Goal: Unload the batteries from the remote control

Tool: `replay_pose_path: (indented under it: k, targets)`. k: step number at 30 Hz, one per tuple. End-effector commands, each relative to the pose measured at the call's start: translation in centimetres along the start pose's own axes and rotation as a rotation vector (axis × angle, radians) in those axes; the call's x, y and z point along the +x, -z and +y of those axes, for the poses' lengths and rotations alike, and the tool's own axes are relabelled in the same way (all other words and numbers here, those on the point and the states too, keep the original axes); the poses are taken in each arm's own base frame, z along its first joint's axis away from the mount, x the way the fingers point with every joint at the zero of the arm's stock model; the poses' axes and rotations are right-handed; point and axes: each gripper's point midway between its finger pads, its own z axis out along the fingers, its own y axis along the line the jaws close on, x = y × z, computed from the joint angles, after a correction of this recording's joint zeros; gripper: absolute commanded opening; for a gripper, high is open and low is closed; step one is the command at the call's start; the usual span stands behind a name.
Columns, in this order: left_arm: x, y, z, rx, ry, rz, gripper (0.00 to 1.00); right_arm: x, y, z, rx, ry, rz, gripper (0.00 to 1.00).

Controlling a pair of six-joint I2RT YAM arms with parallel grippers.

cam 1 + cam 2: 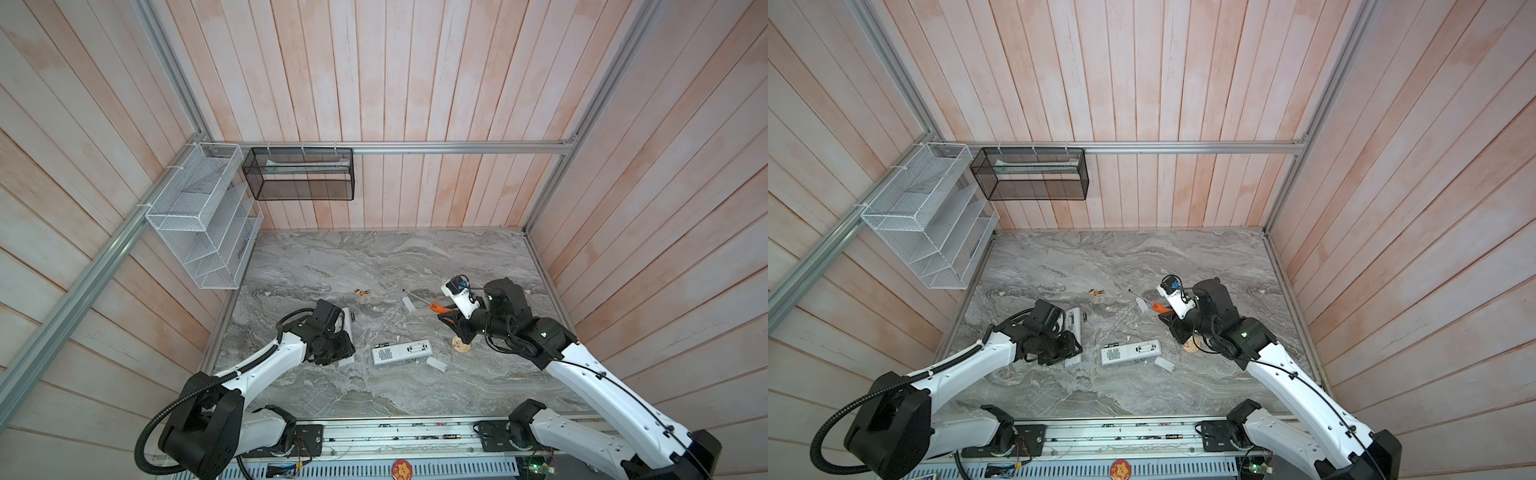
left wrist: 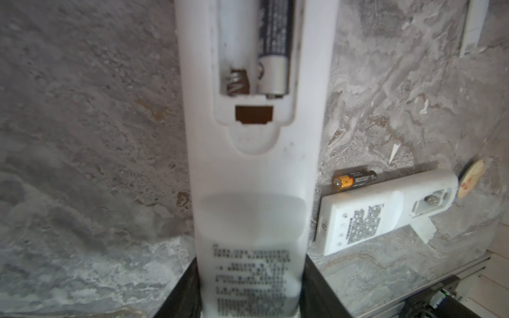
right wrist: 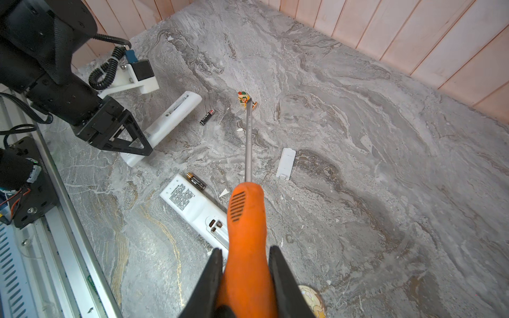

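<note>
my left gripper (image 2: pixel 252 298) is clamped across the label end of a white remote (image 2: pixel 253 165) by the left edge of the bench (image 3: pixel 358 132), its fingers closed on the two long sides. i read that as a brace: it pins the body with the open compartment facing up. inside, one battery (image 2: pixel 275 41) sits in its slot next to a bare spring (image 2: pixel 237 82), so this remote looks half done. my right gripper (image 3: pixel 246 275) is closed tight on the orange handle of the screwdriver (image 3: pixel 245 214). the shaft points out ahead, touching nothing, carried ready as the prying tool. a loose battery (image 3: pixel 207 117) lies just beside the held remote. toward the front edge, mid-bench, a second remote (image 3: pixel 190 203) lies back up. its compartment looks emptied, with another battery (image 3: pixel 196 181) just beside its long edge. a cover (image 3: pixel 286 163) lies well apart, out of the way. i judge the tip must get under that seated battery's end, and a slip could flick it away.
</note>
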Motion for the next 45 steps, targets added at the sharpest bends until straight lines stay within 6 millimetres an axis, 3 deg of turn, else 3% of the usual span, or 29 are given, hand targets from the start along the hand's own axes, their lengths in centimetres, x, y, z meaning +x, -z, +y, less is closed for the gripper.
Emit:
replay_pose_path:
  k: [1,5,8,14,21,33,38,41,45]
  targets:
    - [-0.6,-0.3,0.1,0.020,0.048,-0.044,0.34,-1.1,0.0,0.2,-0.020,-0.010,-0.054,0.00]
    - [-0.3,-0.6,0.8,0.013,0.063,-0.046,0.62,-1.2,-0.1,0.3,-0.025,-0.006,-0.056,0.00]
    - [-0.1,-0.6,0.7,0.035,0.074,-0.049,1.00,-1.3,-0.1,0.3,-0.025,-0.003,-0.055,0.00]
    - [0.3,-0.5,-1.0,0.151,0.112,-0.034,1.00,-1.4,-0.1,0.4,-0.030,-0.010,-0.067,0.00]
    - [1.0,-1.7,-3.7,0.293,0.145,0.020,1.00,-1.7,0.3,0.3,-0.019,-0.006,-0.074,0.00]
    - [-4.2,-2.8,-9.7,0.408,0.078,-0.021,1.00,-2.2,1.0,0.1,0.000,-0.008,-0.070,0.00]
    - [-4.5,-3.1,-11.6,0.452,0.052,-0.011,1.00,-2.0,1.3,-0.2,0.018,-0.014,-0.059,0.00]
    - [-4.0,-2.4,-12.3,0.444,0.001,-0.008,1.00,-2.2,1.3,-0.1,0.014,-0.026,-0.059,0.00]
    - [-3.3,0.6,-11.2,0.344,-0.144,-0.047,1.00,-2.5,1.2,-0.2,0.013,-0.031,-0.058,0.00]
